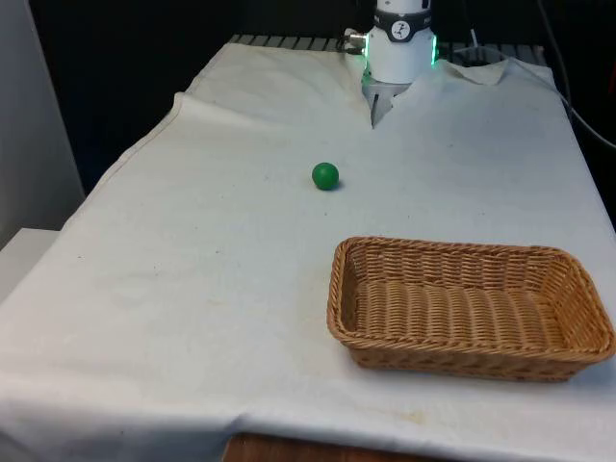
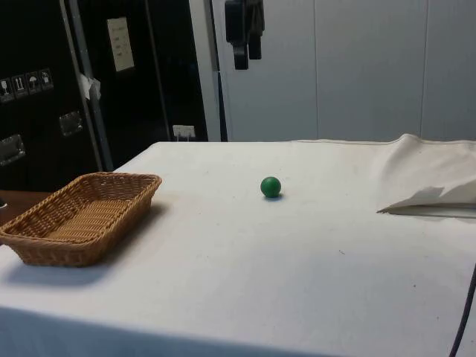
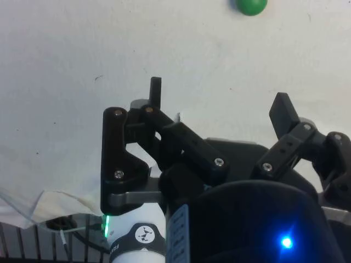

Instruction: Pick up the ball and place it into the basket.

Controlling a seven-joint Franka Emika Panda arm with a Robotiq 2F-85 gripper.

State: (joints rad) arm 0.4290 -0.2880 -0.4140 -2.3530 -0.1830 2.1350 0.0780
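From my station, going left to right across the front view, I first see bare white cloth (image 1: pixel 192 289) draped over the worktop, wrinkled along its far edge. Then comes the green ball (image 1: pixel 325 176), resting alone on the cloth near the middle of the worktop. Further to the front view's right, and nearer the camera, sits the wicker basket (image 1: pixel 472 351) (rectangular, woven, nothing inside), well apart from the ball.

In the side view the order flips: wicker basket (image 2: pixel 44 249) at the left, green ball (image 2: pixel 271 187) near the centre, and the gripper (image 2: pixel 244 44) hanging high above the worktop, well clear of everything.

The wrist view gives me the gripper (image 3: pixel 219 104) from above: its fingers (image 3: pixel 156 90) stand wide apart and hold nothing, with the green ball (image 3: pixel 251 5) lying on the cloth beyond them.
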